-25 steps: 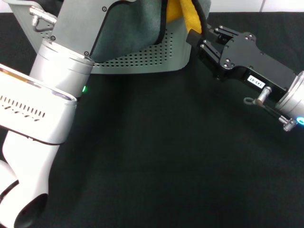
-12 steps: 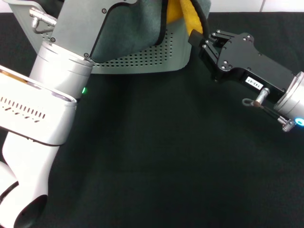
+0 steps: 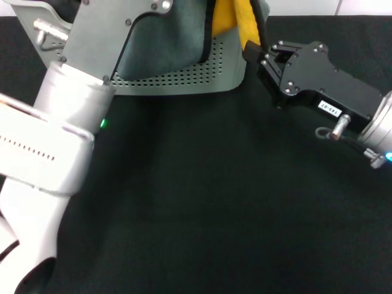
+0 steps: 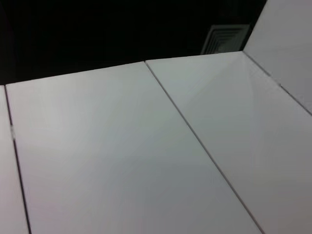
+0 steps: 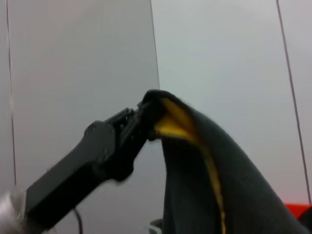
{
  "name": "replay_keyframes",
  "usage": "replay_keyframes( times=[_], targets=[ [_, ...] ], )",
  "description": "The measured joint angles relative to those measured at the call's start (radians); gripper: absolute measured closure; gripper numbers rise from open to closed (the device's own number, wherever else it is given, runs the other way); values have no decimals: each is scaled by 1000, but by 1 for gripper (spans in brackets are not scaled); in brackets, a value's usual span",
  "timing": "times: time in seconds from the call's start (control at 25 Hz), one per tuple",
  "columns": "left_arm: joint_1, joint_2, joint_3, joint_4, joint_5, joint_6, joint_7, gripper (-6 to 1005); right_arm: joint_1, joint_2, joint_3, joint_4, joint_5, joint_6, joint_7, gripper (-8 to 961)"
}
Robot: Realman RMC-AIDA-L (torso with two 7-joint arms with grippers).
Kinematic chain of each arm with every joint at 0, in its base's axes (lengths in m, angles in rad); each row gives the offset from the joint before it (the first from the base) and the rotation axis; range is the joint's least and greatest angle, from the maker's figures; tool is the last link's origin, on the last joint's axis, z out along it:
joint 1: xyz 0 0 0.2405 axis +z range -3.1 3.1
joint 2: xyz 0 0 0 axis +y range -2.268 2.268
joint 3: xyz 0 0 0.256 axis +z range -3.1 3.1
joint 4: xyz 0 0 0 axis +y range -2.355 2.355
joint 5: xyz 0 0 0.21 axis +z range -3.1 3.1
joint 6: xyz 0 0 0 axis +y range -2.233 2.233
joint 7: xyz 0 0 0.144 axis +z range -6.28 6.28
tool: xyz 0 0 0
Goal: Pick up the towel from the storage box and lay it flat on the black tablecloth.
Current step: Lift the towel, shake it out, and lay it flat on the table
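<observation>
In the head view the left arm (image 3: 67, 122) fills the left side, its grey wrist housing reaching up past the top edge in front of the storage box (image 3: 184, 76). Against the pictures from a second ago, this arm has shifted a little down and to the left, so that more of the box's dotted front wall shows beside it. The left gripper (image 5: 144, 117) itself lies out of the head view; the right wrist view shows it as a black gripper with its jaws pressed together on the top corner of the towel (image 5: 209, 185), which hangs below it, dark grey with an orange-yellow strip showing along a fold.

In the head view the towel (image 3: 171, 37) hangs raised over the storage box, its grey face draped down across the box's rim and its yellow face showing at the right, beside a black trim line. Its lower edge hangs about as low as before.

Farther right, the right gripper (image 3: 252, 50) sits just beside the box's right corner, at the yellow fold. It has moved slightly sideways since the earlier frames. Its jaws are closed.

The black tablecloth (image 3: 202, 202) covers the table below.

The left wrist view shows pale wall panels (image 4: 146, 156) and a dark area above them.
</observation>
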Motion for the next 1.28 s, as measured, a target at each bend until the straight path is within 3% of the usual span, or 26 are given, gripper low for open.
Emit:
replay_keyframes(
  times=[0.24,0.44,0.64,0.92,1.04,1.28],
  targets=[
    [5,1,14,-156,50,153,-110,975,-72,-21,72,-300,-287,167,183,936],
    [3,3,7,-314,48,293,-385,976,-42,-22,194,-459,-610,167,468,936],
    [1,-1,23,-431,50,377,-524,969,58,-12,327,-553,-868,79,713,936],
    [6,2,56,-514,51,452,-709,920,210,-8,459,-662,-1065,-46,924,936],
    [-1,4,56,-591,53,472,-817,893,282,-6,491,-665,-1131,-79,980,936],
    [-17,4,57,-636,92,469,-920,840,446,-2,523,-673,-1308,-114,1115,936]
  ],
)
